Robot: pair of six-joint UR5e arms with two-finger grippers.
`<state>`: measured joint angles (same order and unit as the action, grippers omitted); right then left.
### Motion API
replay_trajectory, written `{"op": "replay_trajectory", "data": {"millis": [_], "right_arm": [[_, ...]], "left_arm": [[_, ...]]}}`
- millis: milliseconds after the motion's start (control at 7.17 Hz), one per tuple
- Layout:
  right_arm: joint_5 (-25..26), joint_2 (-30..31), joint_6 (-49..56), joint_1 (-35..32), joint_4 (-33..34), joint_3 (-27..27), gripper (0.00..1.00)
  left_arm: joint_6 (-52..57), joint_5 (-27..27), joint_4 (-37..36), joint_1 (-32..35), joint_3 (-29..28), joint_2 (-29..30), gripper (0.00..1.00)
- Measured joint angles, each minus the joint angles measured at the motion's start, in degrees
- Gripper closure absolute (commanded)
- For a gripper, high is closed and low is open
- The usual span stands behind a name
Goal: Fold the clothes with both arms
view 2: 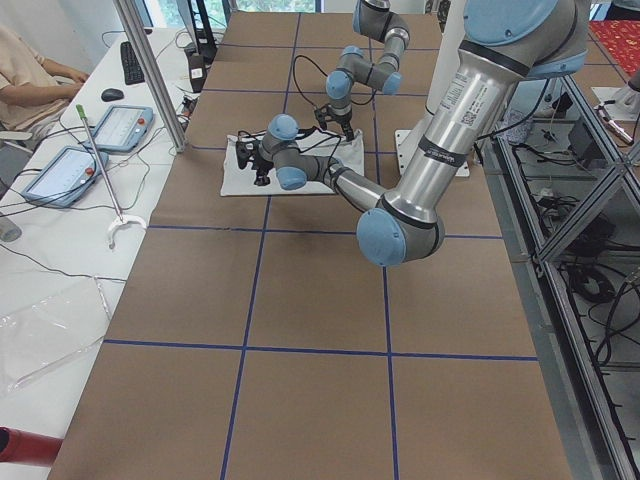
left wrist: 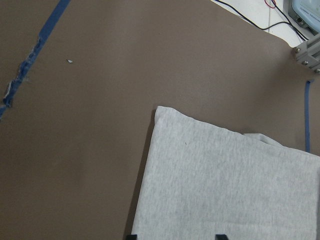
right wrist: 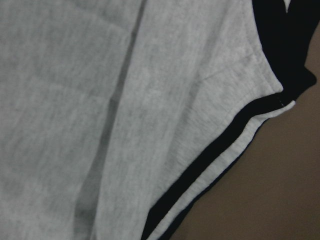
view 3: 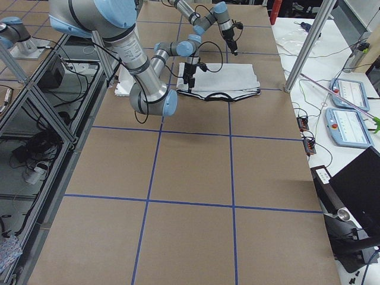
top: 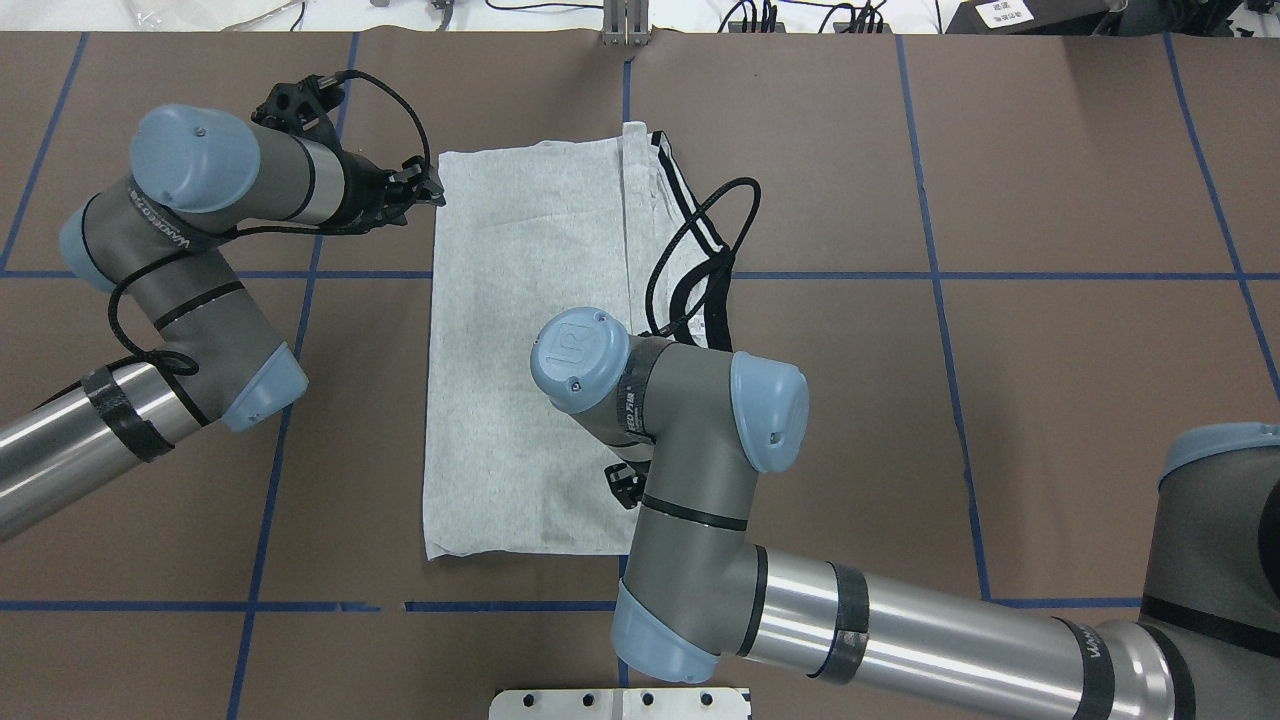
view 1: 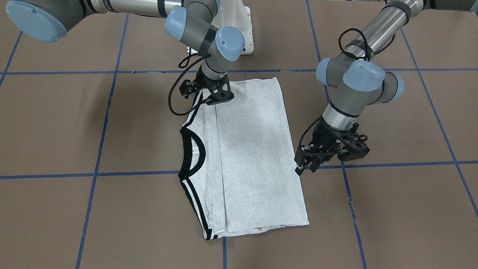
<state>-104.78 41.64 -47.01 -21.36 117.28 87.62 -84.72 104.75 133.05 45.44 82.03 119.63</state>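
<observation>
On a brown table (view 1: 392, 209) gridded with blue tape lines (view 1: 130, 173), a light heather-grey T-shirt (view 1: 254, 157) lies flat, folded into one long rectangle running away from the robot. Its black collar (view 1: 198, 149) and black-and-white striped shoulder trim (view 1: 198, 209) sit along the edge on the robot's right, and a straight fold line runs the length of the cloth beside them. The left gripper (view 1: 306, 169) hangs at the shirt's opposite long edge, near its far corner; in the left wrist view its two fingertips (left wrist: 131, 236) stand spread with nothing between them. The right gripper (view 1: 218, 98) is down at the end of the shirt nearest the robot, beside the striped trim; whether it is clenched or released cannot be told.
</observation>
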Motion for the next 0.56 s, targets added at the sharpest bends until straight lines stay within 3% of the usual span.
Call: {"op": "replay_trajectory", "data": {"millis": [418,558], "right_arm": [[0.1,10.8,5.3,-2.4,2.7,11.2,0.0],[0.2,11.8,6.9,-2.9,5.1,13.8,0.0]], "left_arm": [[-0.1,0.0,-0.1,0.0,0.3,0.1,0.39],[-0.2,0.0,-0.1,0.0,0.6,0.1,0.39]]}}
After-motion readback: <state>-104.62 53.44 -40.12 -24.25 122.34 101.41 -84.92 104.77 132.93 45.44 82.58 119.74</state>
